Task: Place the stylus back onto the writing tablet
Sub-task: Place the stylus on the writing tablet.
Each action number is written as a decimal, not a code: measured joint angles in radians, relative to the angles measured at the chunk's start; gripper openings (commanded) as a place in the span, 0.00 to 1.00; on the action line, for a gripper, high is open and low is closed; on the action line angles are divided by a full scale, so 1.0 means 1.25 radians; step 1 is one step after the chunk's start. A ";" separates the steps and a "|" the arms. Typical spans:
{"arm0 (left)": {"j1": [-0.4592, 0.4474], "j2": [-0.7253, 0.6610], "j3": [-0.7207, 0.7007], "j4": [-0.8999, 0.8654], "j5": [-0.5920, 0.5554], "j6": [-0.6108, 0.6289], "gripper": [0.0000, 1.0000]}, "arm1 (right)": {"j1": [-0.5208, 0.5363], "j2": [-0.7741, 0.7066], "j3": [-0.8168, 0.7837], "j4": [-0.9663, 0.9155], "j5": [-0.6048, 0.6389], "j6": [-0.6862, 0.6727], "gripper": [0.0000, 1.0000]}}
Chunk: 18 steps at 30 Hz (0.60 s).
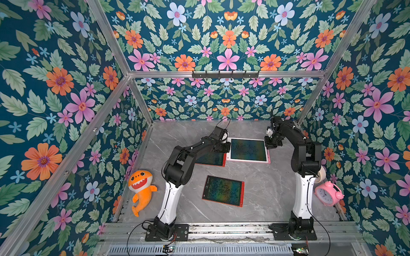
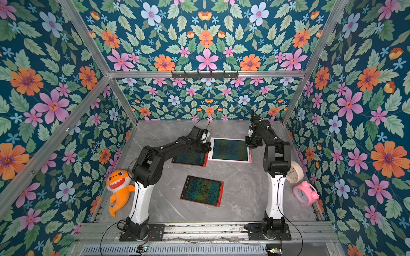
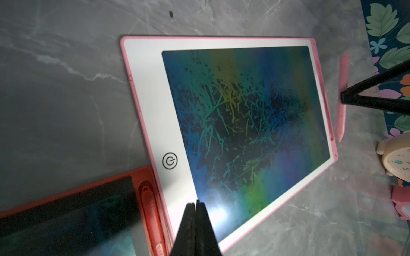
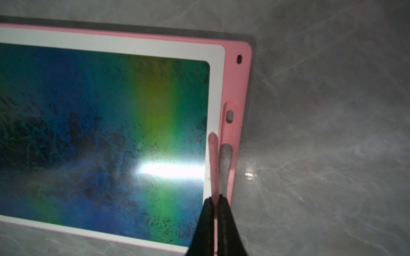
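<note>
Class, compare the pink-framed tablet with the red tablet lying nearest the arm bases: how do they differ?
The pink-framed tablet has a white border round its screen; the red tablet's surround is black. The pink one lies square to the table, the red one skewed. Both show rainbow scribbles.

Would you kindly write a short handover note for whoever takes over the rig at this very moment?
Left hand: shut, empty, tips over the pink tablet's border; contact unclear.
Right hand: shut on the pink stylus, held alongside the tablet's slot, not yet seated.
Done: stylus gripped and brought to the slot.
Left: seat it in the slot, release, withdraw.
</note>
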 measured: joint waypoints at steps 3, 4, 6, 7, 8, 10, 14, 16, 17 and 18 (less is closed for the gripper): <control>0.000 0.005 0.000 -0.002 0.000 0.000 0.00 | -0.001 0.009 0.008 -0.005 0.014 0.000 0.00; 0.000 0.006 0.000 -0.002 0.000 0.000 0.00 | -0.001 0.010 0.012 -0.009 0.014 0.000 0.00; 0.000 0.008 0.001 -0.002 0.000 0.000 0.00 | 0.000 0.014 0.020 -0.010 0.014 0.000 0.00; 0.000 0.009 0.002 -0.002 0.000 0.000 0.00 | 0.000 0.018 0.025 -0.011 0.014 0.000 0.00; 0.000 0.011 0.002 -0.002 0.000 0.000 0.00 | 0.000 0.023 0.030 -0.011 0.014 0.000 0.00; 0.000 0.014 0.002 -0.005 0.000 0.001 0.00 | 0.000 0.030 0.034 -0.013 0.014 0.000 0.00; 0.000 0.018 0.005 -0.008 0.000 0.003 0.00 | 0.000 0.041 0.052 -0.016 0.013 0.000 0.00; 0.000 0.022 0.008 -0.009 0.000 0.003 0.00 | -0.001 0.047 0.062 -0.017 0.013 0.000 0.00; 0.000 0.024 0.010 -0.011 0.000 0.003 0.00 | -0.001 0.052 0.068 -0.018 0.013 0.000 0.00; 0.000 0.026 0.011 -0.011 0.000 0.003 0.00 | 0.000 0.055 0.072 -0.019 0.010 0.000 0.00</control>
